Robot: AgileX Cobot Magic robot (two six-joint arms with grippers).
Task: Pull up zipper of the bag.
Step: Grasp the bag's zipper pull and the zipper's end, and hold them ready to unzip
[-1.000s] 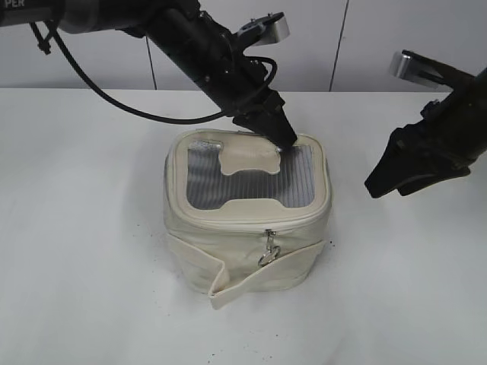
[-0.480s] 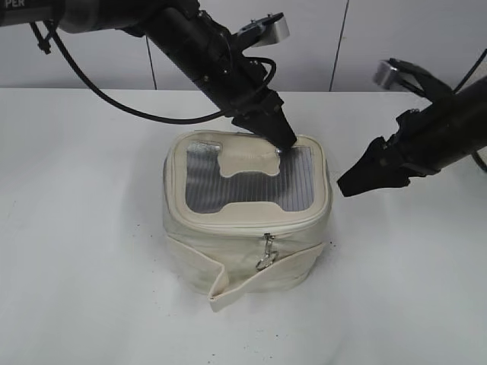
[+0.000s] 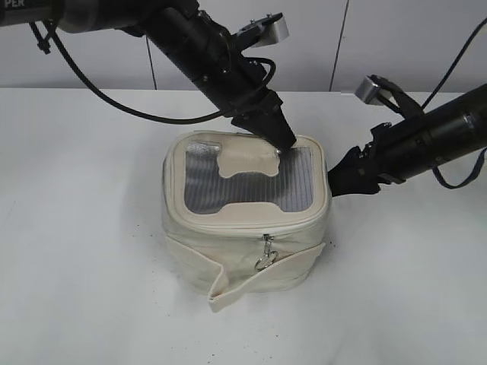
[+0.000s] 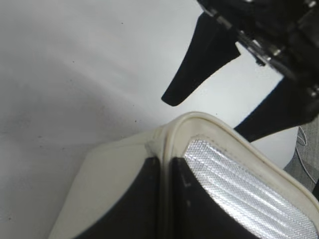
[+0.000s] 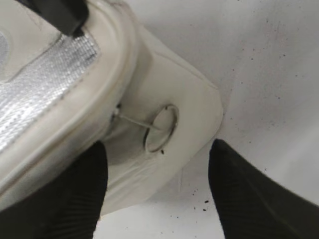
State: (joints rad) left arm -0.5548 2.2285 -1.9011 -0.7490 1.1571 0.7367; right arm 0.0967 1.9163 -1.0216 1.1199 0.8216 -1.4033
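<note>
The cream bag (image 3: 228, 243) stands mid-table, grey mesh top with a cream patch. The zipper track (image 3: 243, 226) runs under the lid rim; one silver ring pull (image 3: 267, 257) hangs at the front. My left gripper (image 3: 283, 146) is shut on the lid rim at the back right; in the left wrist view its fingers (image 4: 164, 199) pinch the cream rim (image 4: 172, 134). My right gripper (image 3: 336, 181) is open at the bag's right side. In the right wrist view its fingers (image 5: 159, 199) straddle the bag's corner just below a second ring pull (image 5: 160, 128), not touching it.
A loose cream strap (image 3: 228, 289) hangs off the bag's front and ends on the white table (image 3: 91, 251). A grey wall (image 3: 380, 38) rises behind the table. Small dark specks lie on the table (image 5: 259, 149) around the bag.
My right gripper has moved left and down from beside the bag to its right side. My left gripper has stayed on the lid rim.
</note>
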